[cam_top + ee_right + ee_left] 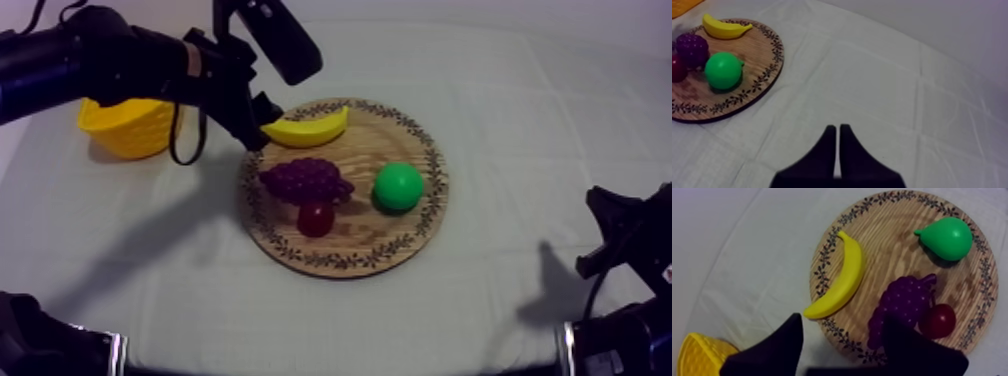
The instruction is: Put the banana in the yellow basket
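The yellow banana (pixel 305 127) lies on the far left part of the round wooden board (pixel 343 255), its tip over the patterned rim. My left gripper (pixel 256 122) hovers at the banana's left end, between the banana and the yellow basket (pixel 128 128). In the left wrist view its fingers (pixel 779 348) stand wide apart, open and holding nothing, just short of the banana (pixel 839 280) and the board's rim (pixel 822 278). My right gripper (pixel 838 150) is shut to a narrow wedge over bare cloth, far from the board (pixel 762 60).
On the board also rest a bunch of purple grapes (pixel 305 180), a small red fruit (pixel 316 217) and a green pear (pixel 398 186). The basket (pixel 699 355) stands on the cloth left of the board. My right arm (pixel 625 235) sits low at the right edge.
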